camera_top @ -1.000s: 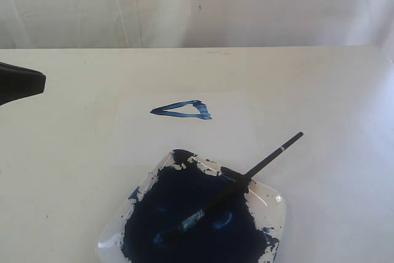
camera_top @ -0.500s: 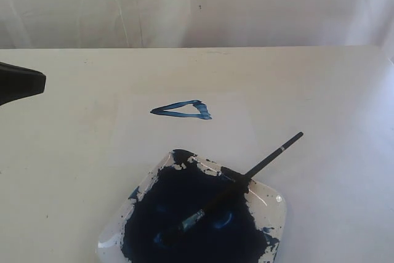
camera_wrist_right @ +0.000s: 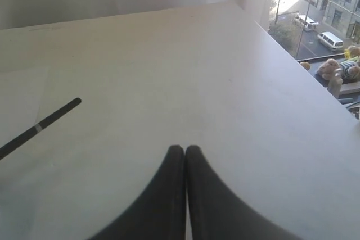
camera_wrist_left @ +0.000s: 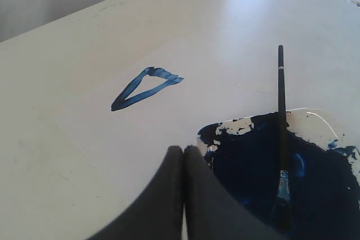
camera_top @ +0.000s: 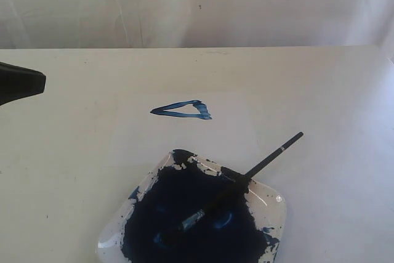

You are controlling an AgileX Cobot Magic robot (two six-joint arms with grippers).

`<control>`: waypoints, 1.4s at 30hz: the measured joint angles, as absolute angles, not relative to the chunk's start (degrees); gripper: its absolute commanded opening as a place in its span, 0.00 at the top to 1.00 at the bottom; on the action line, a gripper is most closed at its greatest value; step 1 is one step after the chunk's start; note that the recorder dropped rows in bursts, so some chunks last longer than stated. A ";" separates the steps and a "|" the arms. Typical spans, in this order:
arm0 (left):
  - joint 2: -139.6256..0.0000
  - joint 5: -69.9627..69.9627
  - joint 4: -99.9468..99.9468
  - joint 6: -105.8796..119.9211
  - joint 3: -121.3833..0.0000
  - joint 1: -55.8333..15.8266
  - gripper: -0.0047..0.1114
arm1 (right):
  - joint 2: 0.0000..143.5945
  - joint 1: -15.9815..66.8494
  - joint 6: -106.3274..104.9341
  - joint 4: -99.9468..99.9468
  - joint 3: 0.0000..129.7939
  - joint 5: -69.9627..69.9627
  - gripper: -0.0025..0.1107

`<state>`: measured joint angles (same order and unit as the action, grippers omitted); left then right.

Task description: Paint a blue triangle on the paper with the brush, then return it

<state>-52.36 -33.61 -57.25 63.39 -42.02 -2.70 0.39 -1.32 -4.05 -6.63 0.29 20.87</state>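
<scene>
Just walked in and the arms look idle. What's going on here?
Nothing is being handled right now. A blue triangle is painted on the paper, and the brush lies with its bristles in the paint tray, handle poking over the rim. The left tool and right tool are both shut, empty and away from the brush.

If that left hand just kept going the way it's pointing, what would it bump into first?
Probably the paper, near the wider end of the blue triangle; the left hand sits well above the table. The paint tray and brush lie off to one side.
</scene>
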 measured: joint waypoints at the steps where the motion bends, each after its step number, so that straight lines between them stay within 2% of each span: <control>1: -52.36 -33.61 -57.25 63.39 -42.02 -2.70 0.96 | 0.39 -0.70 -4.05 -6.63 0.29 20.87 0.98; 11: -52.36 -33.61 -57.25 63.39 -42.02 -2.70 0.96 | 0.39 5.90 -4.05 -5.01 0.29 19.83 0.98; 42: -52.36 -33.61 -57.25 63.39 -42.02 -2.70 0.96 | 0.39 8.52 -1.51 -3.34 0.29 18.34 0.98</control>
